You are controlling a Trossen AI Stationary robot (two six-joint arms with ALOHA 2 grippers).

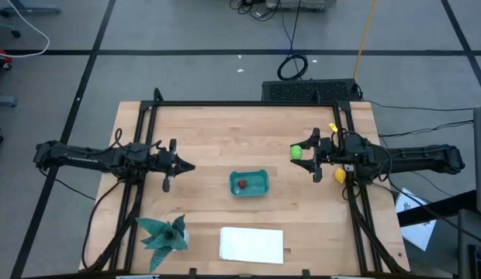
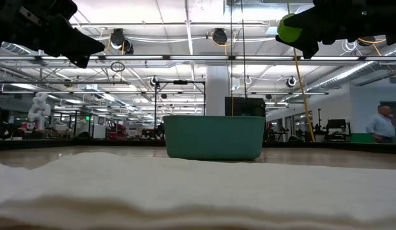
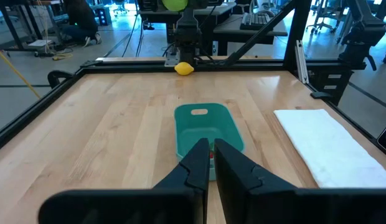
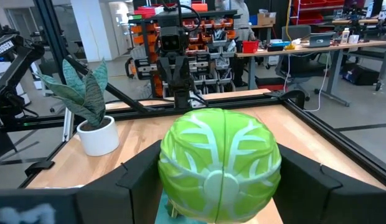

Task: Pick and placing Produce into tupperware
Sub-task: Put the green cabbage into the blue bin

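Leftmost, the left gripper (image 1: 188,166) hangs above the wooden table (image 1: 202,139), left of the teal tub (image 1: 249,183), fingers pressed together and empty. Inside the tub lies what looks like the red piece (image 1: 241,184). Right of the tub, the right gripper (image 1: 301,152), raised, clamps the round green piece (image 1: 296,152). Beyond it lies the yellow piece (image 1: 340,175), near the table's edge.
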